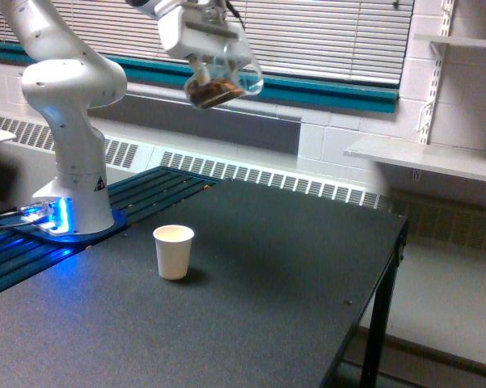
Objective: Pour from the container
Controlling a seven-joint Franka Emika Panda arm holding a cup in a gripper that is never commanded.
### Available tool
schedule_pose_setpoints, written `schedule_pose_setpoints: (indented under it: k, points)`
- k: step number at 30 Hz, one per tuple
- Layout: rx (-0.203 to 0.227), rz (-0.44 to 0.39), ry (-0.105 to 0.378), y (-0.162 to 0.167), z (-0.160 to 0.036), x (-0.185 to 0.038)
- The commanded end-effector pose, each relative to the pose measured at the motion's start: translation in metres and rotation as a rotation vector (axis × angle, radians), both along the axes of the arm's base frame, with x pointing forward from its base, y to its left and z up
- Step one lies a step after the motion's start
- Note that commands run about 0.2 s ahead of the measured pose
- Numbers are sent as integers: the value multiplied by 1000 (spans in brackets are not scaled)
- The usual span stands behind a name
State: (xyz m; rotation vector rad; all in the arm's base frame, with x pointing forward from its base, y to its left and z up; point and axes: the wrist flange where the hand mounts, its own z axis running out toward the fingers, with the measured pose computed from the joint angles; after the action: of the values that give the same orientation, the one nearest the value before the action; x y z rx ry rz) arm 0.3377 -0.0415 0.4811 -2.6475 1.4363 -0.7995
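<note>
A white Franka arm carries the clear container (223,78) high above the bench (251,267), its jaws clenched on the jug's upper side, the gripper (204,58) just below the white wrist housing. The container hangs tilted, a brown load pooled in its lower end, its mouth turned toward the exterior view's right. It sits at about one o'clock from the small white paper cup (174,251) and well apart from it in height; nothing is seen falling.

The step in hand looks like the carry to the pouring spot, the pour itself not yet begun. The next move seems to call for bringing the container's lip down and over the cup's open rim, then tipping further so the brown contents drop inside and not onto the bench.

Room is generous. The dark bench top around the cup is bare, with the arm's base (73,210) at ten o'clock from the cup and well clear of it. The bench's far-right edge (392,267) falls away to the floor, far from the cup. Behind, window blinds (340,36) and a wall shelf (424,158) stand back from the arm's path.
</note>
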Motion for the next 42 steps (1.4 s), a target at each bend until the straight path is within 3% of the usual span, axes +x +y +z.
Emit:
schedule_pose_setpoints:
  k: [1,14,42]
  points:
    - [13,-34,13,2,-9,-14]
    - [35,-36,85,9,-31,-37]
    - [97,-36,234,24,-76,-63]
